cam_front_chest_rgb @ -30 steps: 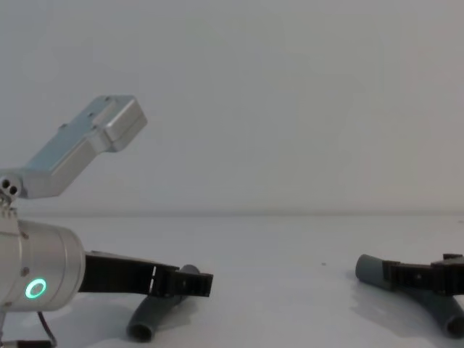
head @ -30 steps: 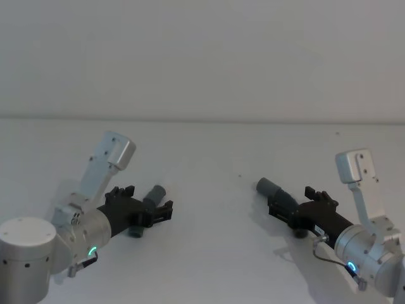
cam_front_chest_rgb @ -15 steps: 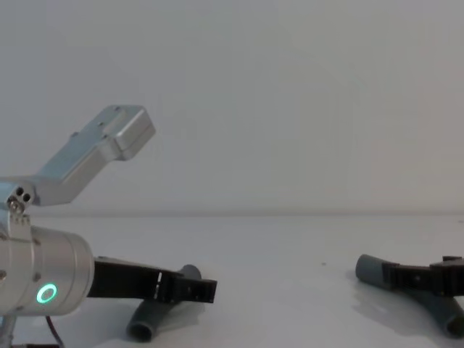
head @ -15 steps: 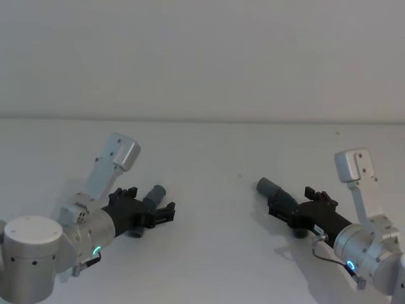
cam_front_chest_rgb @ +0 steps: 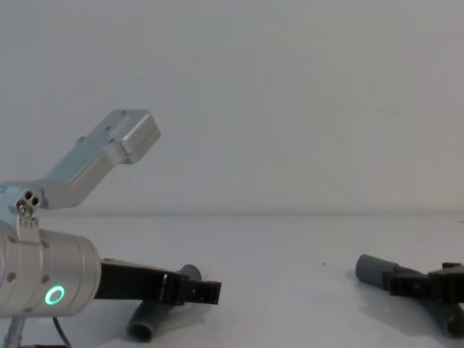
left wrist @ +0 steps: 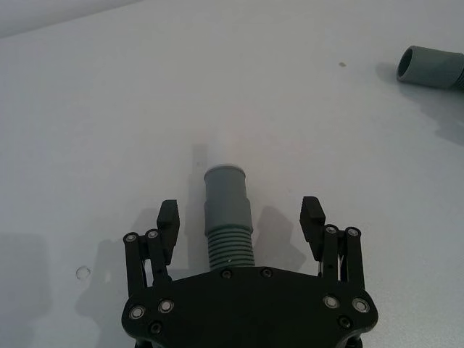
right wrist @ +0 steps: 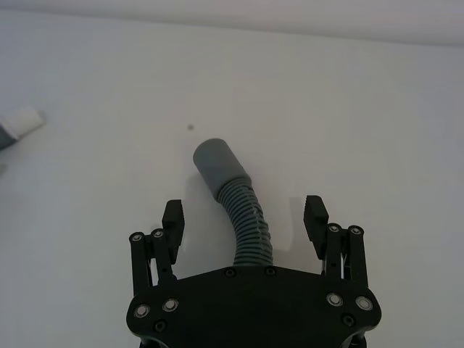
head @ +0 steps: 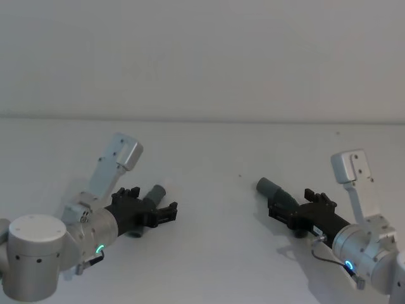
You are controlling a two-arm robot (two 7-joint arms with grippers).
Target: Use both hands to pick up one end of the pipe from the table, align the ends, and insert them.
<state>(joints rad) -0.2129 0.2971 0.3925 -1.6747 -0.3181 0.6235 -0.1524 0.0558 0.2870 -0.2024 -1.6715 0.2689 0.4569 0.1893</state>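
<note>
1. Left gripper (head: 150, 201) edged forward; spread astride short hose piece (head: 155, 192), near-left of table (head: 209, 158).
2. Right gripper (head: 294, 204) spread astride long hose piece (head: 272, 189), near-right.
3. Right wrist view catches white tip (right wrist: 25, 118); left wrist view, socket cuff (left wrist: 431, 67).

the short hose piece (left wrist: 227, 217) lies on the white bench (head: 209, 253) at the left. it is grey and ribbed, and its smooth cuff points away toward the middle, between the spread fingers of the left end effector (left wrist: 240, 210). the long hose piece (right wrist: 250, 239) lies curved at the right. its wider grey socket cuff (right wrist: 216, 163) aims toward the other piece, between the spread fingers of the right end effector (right wrist: 243, 209). the pieces lie well apart.
</note>
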